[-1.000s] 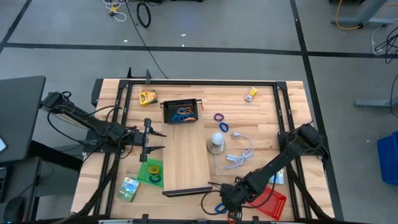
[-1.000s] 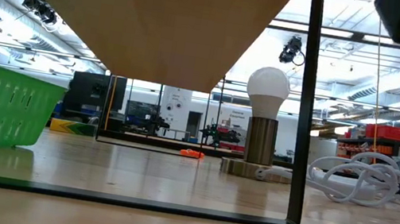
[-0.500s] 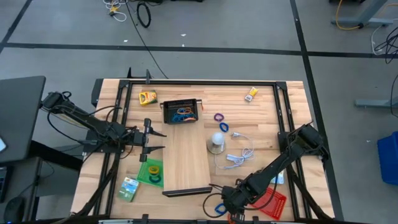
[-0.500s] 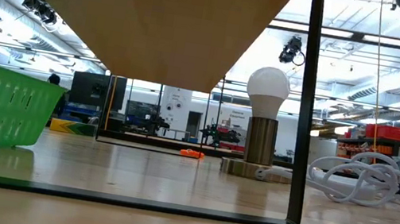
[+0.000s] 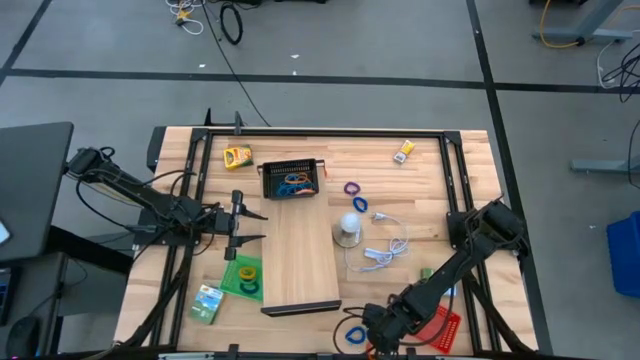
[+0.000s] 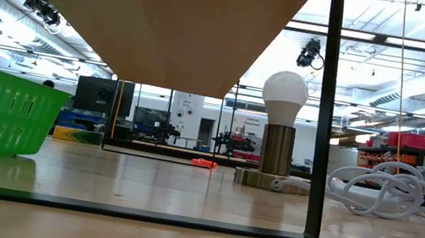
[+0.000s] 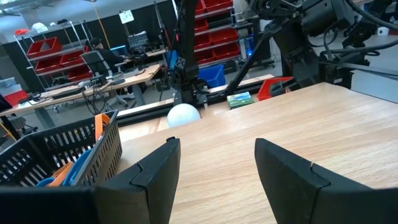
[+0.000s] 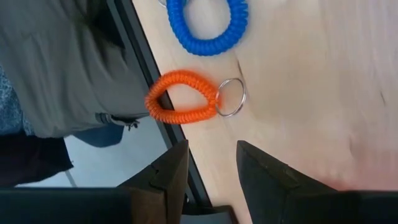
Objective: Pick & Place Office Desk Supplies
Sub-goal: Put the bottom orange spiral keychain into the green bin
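At table's near edge, right gripper (image 5: 377, 335) has moved nearer, fingers apart, apparently empty; ribbed orange coil band (image 8: 181, 104) (metal ring) below; left gripper (image 5: 251, 225) open.

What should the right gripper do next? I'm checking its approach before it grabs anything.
Probably ease forward and down until the open right gripper straddles the orange coil band, which lies at the table edge just ahead, beside the blue coil band, then close.

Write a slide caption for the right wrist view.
Right hand, fingers open, above an orange coil band at the table edge, blue band beyond.
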Motion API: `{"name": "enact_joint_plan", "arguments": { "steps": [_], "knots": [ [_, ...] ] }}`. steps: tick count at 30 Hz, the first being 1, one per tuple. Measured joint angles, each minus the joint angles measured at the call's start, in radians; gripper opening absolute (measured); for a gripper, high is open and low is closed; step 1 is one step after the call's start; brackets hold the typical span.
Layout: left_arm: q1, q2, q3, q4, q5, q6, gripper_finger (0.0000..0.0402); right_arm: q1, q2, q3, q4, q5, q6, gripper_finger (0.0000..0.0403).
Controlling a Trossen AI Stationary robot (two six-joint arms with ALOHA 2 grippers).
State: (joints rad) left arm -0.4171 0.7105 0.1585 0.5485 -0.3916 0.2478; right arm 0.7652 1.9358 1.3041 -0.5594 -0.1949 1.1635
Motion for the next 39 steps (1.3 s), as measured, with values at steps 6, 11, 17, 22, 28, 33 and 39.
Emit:
{"name": "enact_joint_plan", "arguments": {
  "steps": [6,11,17,22,28,33,39],
  "knots": [
    [0.0,0.0,0.0,0.0,0.0,0.0,0.0213,0.001,0.0,0.0,-0.001,0.042,0.037,0.0142],
    [0.0,0.0,0.0,0.0,0.002,-0.005,0.0213,0.0,0.0,0.0,-0.042,0.107,0.058,0.0142],
    [0.0,0.0,0.0,0.0,0.008,-0.006,0.0213,0.0,0.001,0.0,-0.043,0.176,0.07,0.0142],
    [0.0,0.0,0.0,0.0,0.008,-0.01,0.0213,0.0,0.01,0.0,-0.04,0.193,0.071,0.0142],
    [-0.001,0.0,0.0,-0.002,0.008,-0.012,0.0213,0.002,0.05,0.0,-0.024,0.149,0.062,0.0142],
    [-0.001,0.0,0.0,-0.005,0.008,-0.012,0.0213,0.002,0.06,0.0,-0.019,0.138,0.06,0.0142],
    [-0.001,0.0,0.0,-0.006,0.008,-0.012,0.0213,0.002,0.06,0.0,-0.057,0.149,0.071,0.0137]
  ]
}}
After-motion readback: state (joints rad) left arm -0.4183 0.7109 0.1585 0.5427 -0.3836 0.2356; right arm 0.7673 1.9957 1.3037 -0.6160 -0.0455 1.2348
